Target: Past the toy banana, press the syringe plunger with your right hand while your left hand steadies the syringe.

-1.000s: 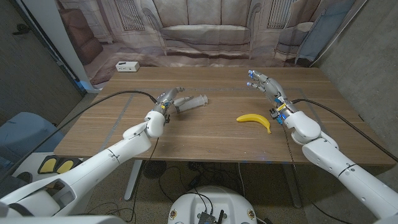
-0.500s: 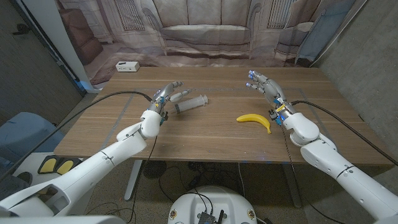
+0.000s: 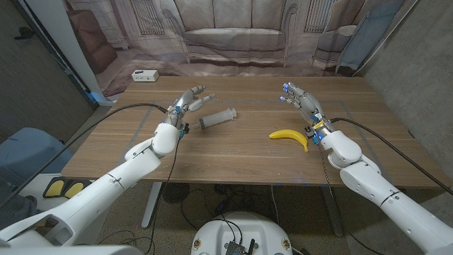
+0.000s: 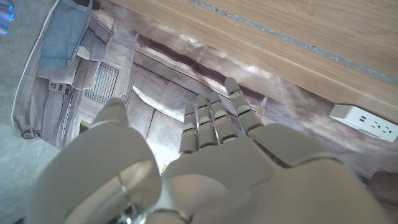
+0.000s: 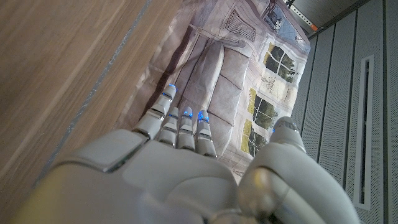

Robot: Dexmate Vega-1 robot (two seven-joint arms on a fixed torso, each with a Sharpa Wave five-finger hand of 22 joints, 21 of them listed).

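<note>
A clear syringe [image 3: 216, 117] is seen lying on its side on the wooden table [image 3: 233, 159], left of the middle, its plunger end pointing toward the table's centre. The left hand [image 3: 187, 103] is held just beside the syringe's barrel end, slightly behind it, with fingers spread apart and nothing gripped; no fingertip touches the barrel. In the left wrist view the same hand [image 4: 211, 155] is shown with fingers extended toward the printed backdrop [image 4: 112, 93]. A yellow toy banana [image 3: 290, 137] is found to the right of the syringe, well apart from it. The right hand [image 3: 303, 103] is raised behind and just right of the banana, fingers apart and empty, far from the plunger.

The step in hand is judged to be the left hand's lift away from the syringe: nothing is now steadied or pressed. The next move calls for the left hand to be kept raised and empty, clear of the syringe, and for the right hand to be kept about where it is.
</note>
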